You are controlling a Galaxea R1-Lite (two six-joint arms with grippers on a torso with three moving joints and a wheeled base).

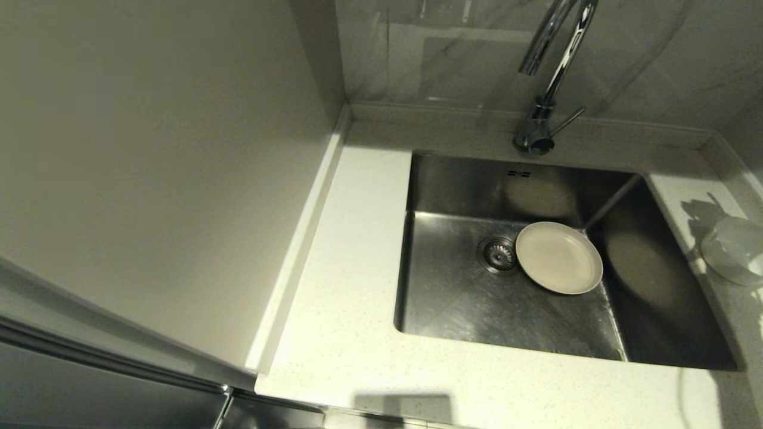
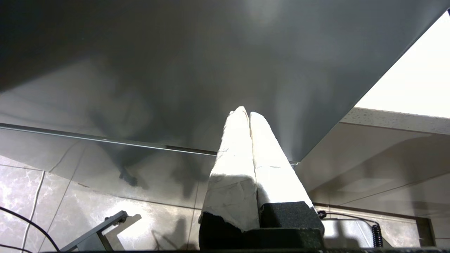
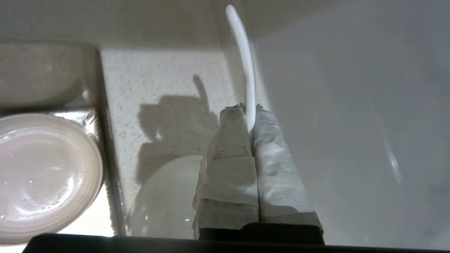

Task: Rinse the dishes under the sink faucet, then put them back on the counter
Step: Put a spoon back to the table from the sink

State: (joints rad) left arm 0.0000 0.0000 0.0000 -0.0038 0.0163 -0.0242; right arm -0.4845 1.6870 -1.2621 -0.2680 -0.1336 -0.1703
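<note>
The cream-white plate [image 1: 559, 257] lies flat on the floor of the steel sink [image 1: 459, 304], right beside the drain strainer [image 1: 498, 254], and its wet face shows in the right wrist view [image 3: 42, 175]. On the counter [image 1: 351, 238] right of the basin sits the white bowl [image 1: 736, 249]. My right gripper [image 3: 249, 107] hangs over that bowl [image 3: 165, 196], shut on the handle of the white spoon [image 3: 242, 42], which sticks out past the fingertips. My left gripper [image 2: 245, 113] is shut and empty, low in front of a grey cabinet face. Neither gripper shows in the head view.
The chrome faucet [image 1: 551, 65] rises behind the sink with its side lever [image 1: 566, 121] pointing right; no water shows under the spout. A plain wall panel [image 1: 155, 179] borders the counter on the left. A wall rises close to the right gripper [image 3: 351, 123].
</note>
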